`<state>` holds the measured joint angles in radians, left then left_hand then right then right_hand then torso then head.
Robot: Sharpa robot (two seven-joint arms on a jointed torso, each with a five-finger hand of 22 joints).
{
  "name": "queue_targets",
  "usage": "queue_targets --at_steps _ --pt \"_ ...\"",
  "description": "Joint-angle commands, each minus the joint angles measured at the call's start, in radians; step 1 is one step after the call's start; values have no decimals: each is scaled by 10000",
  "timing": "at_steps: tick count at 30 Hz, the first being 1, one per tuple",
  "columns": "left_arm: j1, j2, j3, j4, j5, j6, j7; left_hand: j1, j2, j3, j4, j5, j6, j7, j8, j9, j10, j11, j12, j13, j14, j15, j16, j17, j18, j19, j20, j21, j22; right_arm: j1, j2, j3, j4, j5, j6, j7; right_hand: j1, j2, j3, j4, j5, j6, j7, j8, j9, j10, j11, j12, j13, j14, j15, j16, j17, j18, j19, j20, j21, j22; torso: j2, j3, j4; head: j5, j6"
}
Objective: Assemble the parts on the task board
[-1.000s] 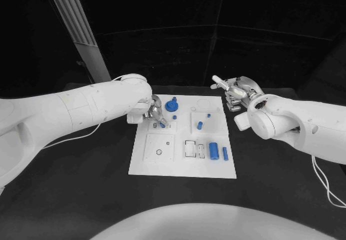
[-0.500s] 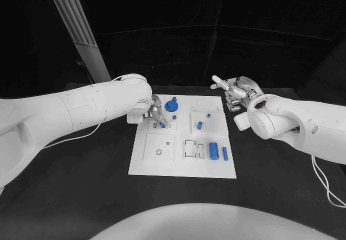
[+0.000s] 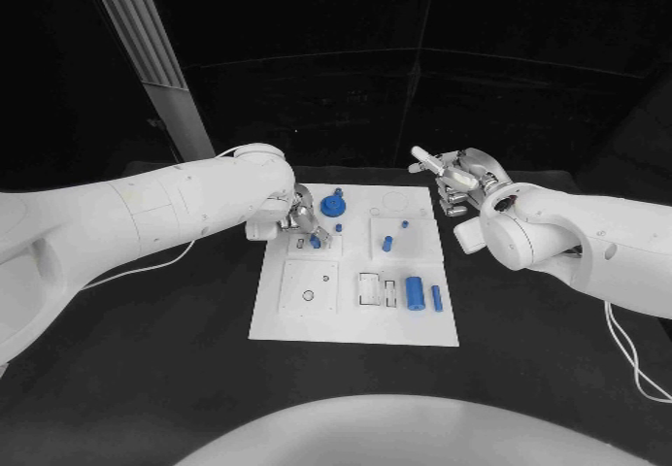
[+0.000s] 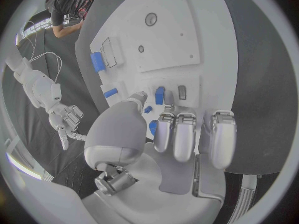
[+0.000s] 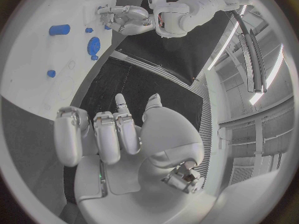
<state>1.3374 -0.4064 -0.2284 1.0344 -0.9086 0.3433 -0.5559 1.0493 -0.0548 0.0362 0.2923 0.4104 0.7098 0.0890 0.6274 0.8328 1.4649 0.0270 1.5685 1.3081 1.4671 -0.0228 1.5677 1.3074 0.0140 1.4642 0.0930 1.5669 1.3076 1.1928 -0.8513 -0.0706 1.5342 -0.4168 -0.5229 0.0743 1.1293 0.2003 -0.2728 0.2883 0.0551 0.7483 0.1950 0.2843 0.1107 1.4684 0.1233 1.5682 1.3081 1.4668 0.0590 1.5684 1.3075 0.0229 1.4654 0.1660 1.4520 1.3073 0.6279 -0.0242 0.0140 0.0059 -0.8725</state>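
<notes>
A: In the head view, where does the task board [image 3: 355,291] lie?
B: In the middle of the frame on the black table [image 3: 154,369], long side running away from the camera. A blue gear-like part [image 3: 332,206] sits near its upper left corner, a short blue cylinder [image 3: 415,287] and a thin blue bar [image 3: 437,298] lie side by side toward its lower right, and a small blue peg [image 3: 388,244] stands in the upper middle

A: And the left hand [image 3: 298,221]?
B: It hangs over the board's upper left edge, just beside the gear-like part. A small blue piece [image 3: 316,242] shows at its fingertips; whether the fingers pinch it or merely touch it, the view cannot tell

A: The right hand [image 3: 461,180]?
B: It is raised beyond the board's upper right corner, apart from it, fingers spread and holding nothing

A: What does the left wrist view add?
B: The left hand [image 4: 177,134] fills the lower middle of the circle, fingers [image 4: 184,134] reaching down toward the board [image 4: 168,30]. The small blue piece [image 4: 160,95] stands just past the fingertips beside a small recess; a grip is not plain

A: And the right wrist view?
B: The right hand [image 5: 118,134] has its fingers loosely extended with nothing between them. The board [image 5: 37,59] lies at the upper left of the circle with the gear-like part [image 5: 93,46] and the cylinder [image 5: 60,29] on it, and the left hand [image 5: 124,17] shows at the top of the circle, over the board's far edge
</notes>
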Motion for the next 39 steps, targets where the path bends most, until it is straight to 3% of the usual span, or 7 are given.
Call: queue_targets --at_steps 1,21,36,39 --pt "-96 0 -54 19 -12 254 48 -150 39 -126 14 -15 4 32 -29 -12 1059 40 23 2627 1037 46 31 2634 -140 1066 65 39 2632 16 5 5 9 -21 51 48 34 100 -55 22 -50 -71 85 38 16 1024 51 26 2627 1040 49 24 2633 101 186 56 40 2182 6 -1 1 -2 -1" --pt "-98 6 -54 3 -11 79 218 -376 338 -294 11 20 86 4 15 10 1059 16 23 2627 1037 36 31 2634 -140 1066 66 39 2632 16 27 5 -5 -20 56 35 34 100 -55 22 -50 -71 85 38 16 1024 51 26 2627 1040 49 24 2633 101 186 56 40 2182 -2 3 10 -19 -1" --pt "-100 -2 -54 17 -11 71 309 -190 466 -408 -15 99 233 -91 311 274 1059 -66 23 2627 1037 -23 31 2634 -140 1066 31 39 2632 16 40 5 -17 -20 61 28 58 147 -109 17 -51 -114 85 112 24 1024 51 26 2627 1040 48 24 2633 101 187 55 39 2183 -2 -1 4 -18 -1" --pt "-100 -6 -54 24 -11 62 313 -64 514 -486 -9 204 232 -142 551 532 1059 -114 23 2627 1037 -61 31 2634 -140 1066 -3 39 2632 15 45 5 -17 -19 65 28 58 147 -109 17 -51 -114 85 112 24 1024 51 26 2627 1040 48 24 2633 101 187 55 39 2183 0 4 10 -28 -1"
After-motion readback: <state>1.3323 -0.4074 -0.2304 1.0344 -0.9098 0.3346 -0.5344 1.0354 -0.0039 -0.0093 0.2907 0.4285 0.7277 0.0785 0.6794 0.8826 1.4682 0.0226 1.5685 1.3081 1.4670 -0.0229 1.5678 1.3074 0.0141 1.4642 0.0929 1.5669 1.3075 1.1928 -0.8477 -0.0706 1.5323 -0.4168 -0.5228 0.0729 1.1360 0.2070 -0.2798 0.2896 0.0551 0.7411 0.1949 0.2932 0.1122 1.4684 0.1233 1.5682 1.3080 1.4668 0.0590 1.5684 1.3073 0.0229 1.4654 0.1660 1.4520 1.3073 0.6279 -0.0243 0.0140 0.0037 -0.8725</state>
